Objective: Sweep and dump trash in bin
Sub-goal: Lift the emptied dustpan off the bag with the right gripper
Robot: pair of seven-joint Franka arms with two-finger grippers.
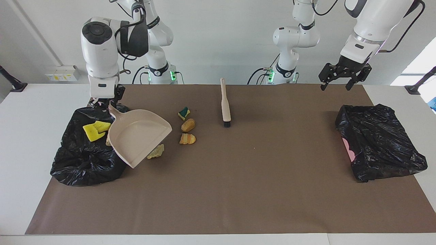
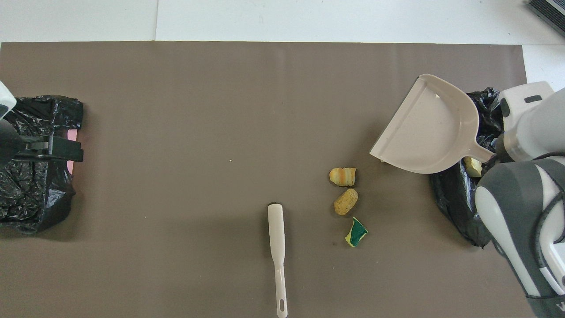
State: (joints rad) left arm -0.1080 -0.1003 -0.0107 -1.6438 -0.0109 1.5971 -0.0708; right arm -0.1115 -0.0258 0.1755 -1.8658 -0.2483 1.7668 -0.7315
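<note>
Trash: four scraps (image 1: 186, 126) lie on the brown mat (image 1: 238, 190), loose beside the raised pan; yellow pieces (image 1: 95, 129) sit in the bin bag (image 1: 81, 160) under the right gripper (image 1: 108, 102).
Dustpan (image 1: 139, 139): right jaws clamped on its handle, pan empty, over bag edge and palest scrap (image 1: 156, 152).
Left gripper (image 1: 343, 79): jaws apart, waiting above the second bag (image 1: 381, 143).
Brush (image 1: 224, 103): on the mat, unheld.
Advice: set the pan lip flat on the mat beside the scraps, mouth toward the brush.
Writing: none legible.
</note>
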